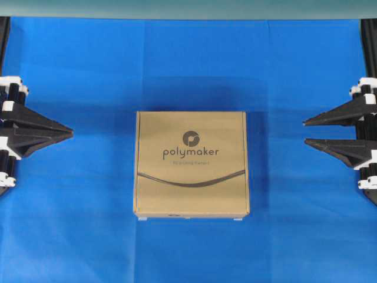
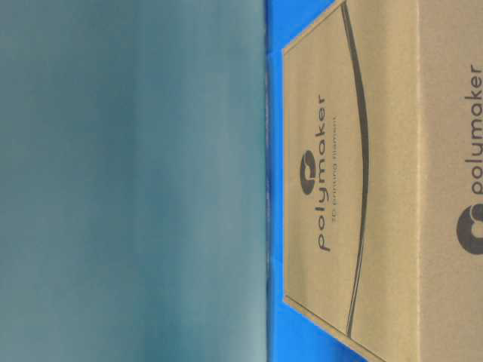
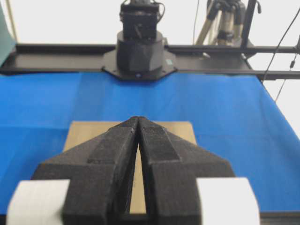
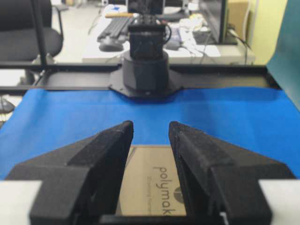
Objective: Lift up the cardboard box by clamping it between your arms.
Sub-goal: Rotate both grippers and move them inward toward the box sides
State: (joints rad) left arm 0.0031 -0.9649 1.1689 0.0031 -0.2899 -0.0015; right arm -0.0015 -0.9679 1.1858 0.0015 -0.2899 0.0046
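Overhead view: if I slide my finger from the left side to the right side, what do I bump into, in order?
left gripper with fingers together → bare blue cloth → cardboard box → more blue cloth → right gripper with fingers apart.

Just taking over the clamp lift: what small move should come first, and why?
Probably bring both arms inward toward the cardboard box. It lies flat on the blue cloth, untouched, with the left gripper and right gripper parked far out on either side.

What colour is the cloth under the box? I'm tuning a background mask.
Bright blue, plain; the cloth shows best in the overhead view.
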